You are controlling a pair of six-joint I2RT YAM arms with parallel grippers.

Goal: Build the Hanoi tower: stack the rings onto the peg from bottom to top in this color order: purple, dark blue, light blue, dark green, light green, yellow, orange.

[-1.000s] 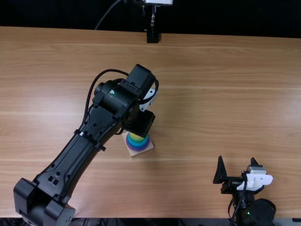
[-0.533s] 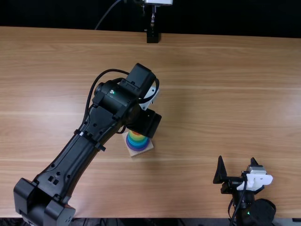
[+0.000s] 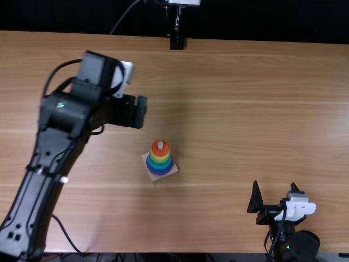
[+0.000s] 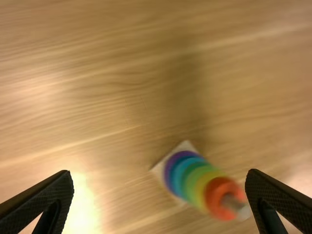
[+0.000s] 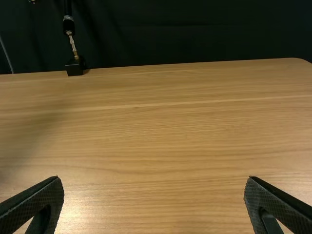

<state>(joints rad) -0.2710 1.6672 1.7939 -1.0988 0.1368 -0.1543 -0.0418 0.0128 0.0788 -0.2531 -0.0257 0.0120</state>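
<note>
Left tool (image 4: 159,176) and right tool (image 3: 274,184) gape empty, the former at the peg's (image 3: 160,145) eleven o'clock, likely sparing the stacked rings (image 3: 159,159) a knock!

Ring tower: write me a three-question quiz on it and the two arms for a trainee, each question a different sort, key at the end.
1. Multiple choice. What color is the top ring?
A) yellow
B) orange
C) dark blue

2. True or false. The left end effector and the right end effector are both open.

3. Fill the gap. The lowest ring, next to the base, is ______.

Key: 1 B; 2 true; 3 purple.
</note>
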